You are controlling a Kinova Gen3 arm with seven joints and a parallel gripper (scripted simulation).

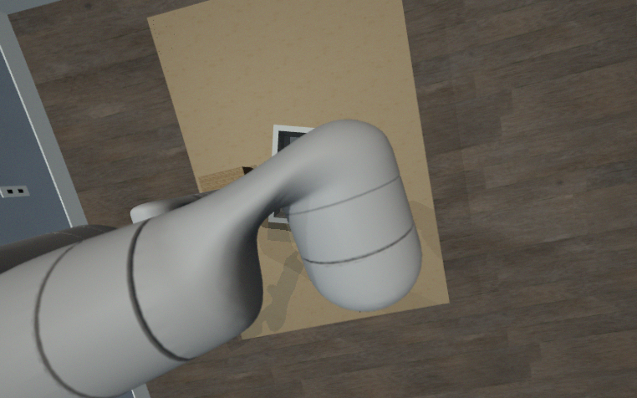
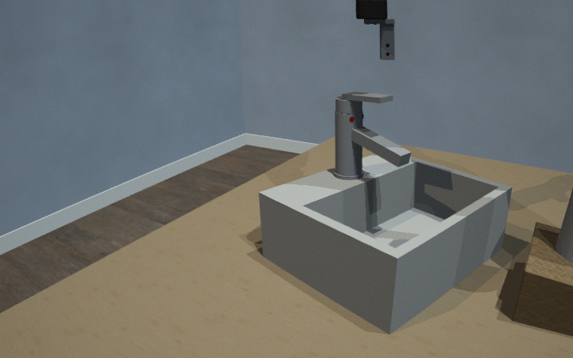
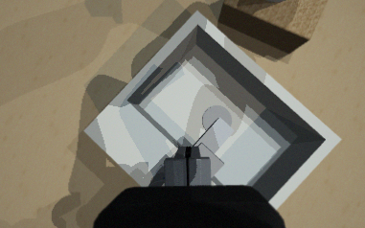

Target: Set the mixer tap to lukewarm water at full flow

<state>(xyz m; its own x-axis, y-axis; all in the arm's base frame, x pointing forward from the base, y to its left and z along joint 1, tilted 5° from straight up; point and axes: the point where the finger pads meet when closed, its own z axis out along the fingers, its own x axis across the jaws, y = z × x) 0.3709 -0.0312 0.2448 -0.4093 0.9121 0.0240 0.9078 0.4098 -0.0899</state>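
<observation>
The grey mixer tap stands on the sink's ledge. Its flat lever lies about level, on top of the tap head, and points roughly out over the spout. The red dot is on the near side of the body and the blue dot on the far side. My gripper is shut and empty. It hangs above the lever's outer end in the exterior view, with clear air between them. In the top view my arm hides tap and gripper.
The white sink has its open basin under the spout. A wooden block carries the arm's base beside the sink. My arm reaches across the top view.
</observation>
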